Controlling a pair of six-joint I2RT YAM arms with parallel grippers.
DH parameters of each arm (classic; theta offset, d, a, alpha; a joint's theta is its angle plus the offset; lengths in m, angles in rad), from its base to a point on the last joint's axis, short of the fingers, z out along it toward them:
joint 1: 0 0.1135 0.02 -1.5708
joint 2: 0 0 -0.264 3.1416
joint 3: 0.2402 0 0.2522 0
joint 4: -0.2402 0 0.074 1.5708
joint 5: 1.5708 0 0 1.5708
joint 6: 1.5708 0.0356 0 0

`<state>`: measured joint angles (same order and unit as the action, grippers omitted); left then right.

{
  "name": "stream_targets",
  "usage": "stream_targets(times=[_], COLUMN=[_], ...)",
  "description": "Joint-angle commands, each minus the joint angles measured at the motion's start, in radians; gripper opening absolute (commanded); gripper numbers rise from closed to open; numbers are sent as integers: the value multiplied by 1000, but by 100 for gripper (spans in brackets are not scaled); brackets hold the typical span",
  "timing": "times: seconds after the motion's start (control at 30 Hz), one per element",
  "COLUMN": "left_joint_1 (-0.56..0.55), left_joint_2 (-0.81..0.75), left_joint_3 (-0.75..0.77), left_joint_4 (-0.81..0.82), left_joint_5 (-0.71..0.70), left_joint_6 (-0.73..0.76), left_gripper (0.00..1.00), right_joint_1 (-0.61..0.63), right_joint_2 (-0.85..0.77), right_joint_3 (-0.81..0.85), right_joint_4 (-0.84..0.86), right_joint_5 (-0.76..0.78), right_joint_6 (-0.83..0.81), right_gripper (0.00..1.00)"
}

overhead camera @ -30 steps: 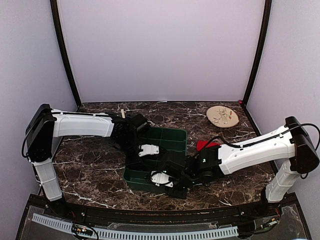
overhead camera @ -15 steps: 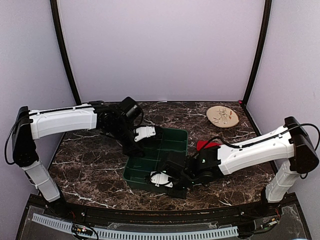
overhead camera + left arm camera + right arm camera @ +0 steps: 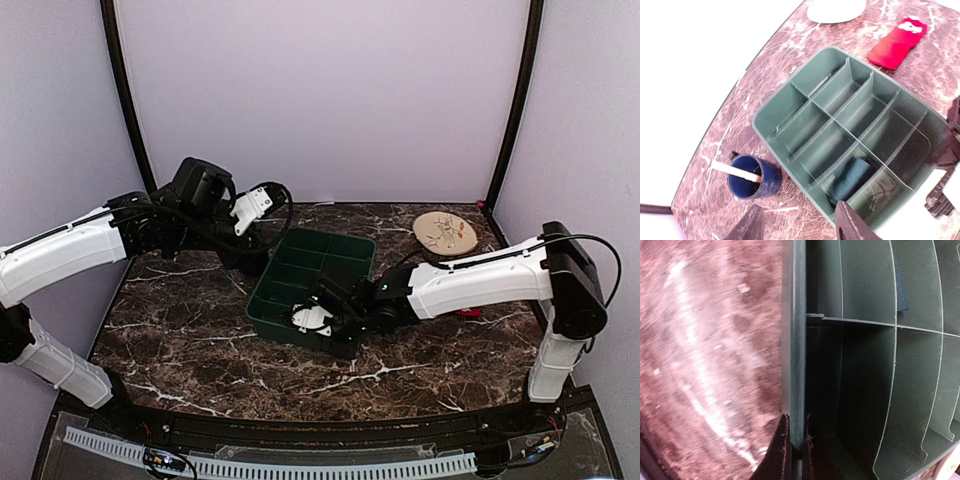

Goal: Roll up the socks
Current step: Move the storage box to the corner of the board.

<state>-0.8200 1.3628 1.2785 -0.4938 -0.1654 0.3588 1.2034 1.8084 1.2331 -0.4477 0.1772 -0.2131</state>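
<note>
The dark teal sock lies rolled in a near compartment of the green tray; a strip of it shows in the right wrist view. The red sock with white patches lies flat on the table beyond the tray. From above, only a red sliver peeks out under the right arm. My right gripper is shut on the tray's near wall, at the tray's front edge. My left gripper hangs open and empty above the tray's left corner, raised well off the table.
A dark blue cup with a white stick in it stands on the marble just left of the tray. A round wooden plate lies at the back right. Purple walls close in the table on three sides.
My left arm has lifted out of the tray and swung back to the left, opening wider. My right gripper has closed on the tray wall, and the tray has shifted toward the back.
</note>
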Motion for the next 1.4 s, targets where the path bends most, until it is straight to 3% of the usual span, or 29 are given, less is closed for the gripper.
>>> stream_targets(times=[0.0,0.47,0.9,1.13,1.37], left_joint_1=[4,4,2,3,4], left_joint_2=[-49,-147,-120,-144,-231], left_joint_3=[-54,-136,-180,-205,-283], left_joint_4=[60,174,222,254,363], left_joint_5=[-81,-192,-159,-136,-86], left_joint_6=[-73,-191,-254,-260,-309], left_gripper=[51,51,51,53,55], right_joint_1=[-95,-331,-438,-435,-413], right_joint_2=[101,282,461,366,192], right_joint_3=[54,260,531,532,426], right_joint_4=[12,48,39,65,48], right_joint_5=[61,56,11,37,109], right_joint_6=[-80,-203,-223,-124,26], right_gripper=[0,0,0,42,55])
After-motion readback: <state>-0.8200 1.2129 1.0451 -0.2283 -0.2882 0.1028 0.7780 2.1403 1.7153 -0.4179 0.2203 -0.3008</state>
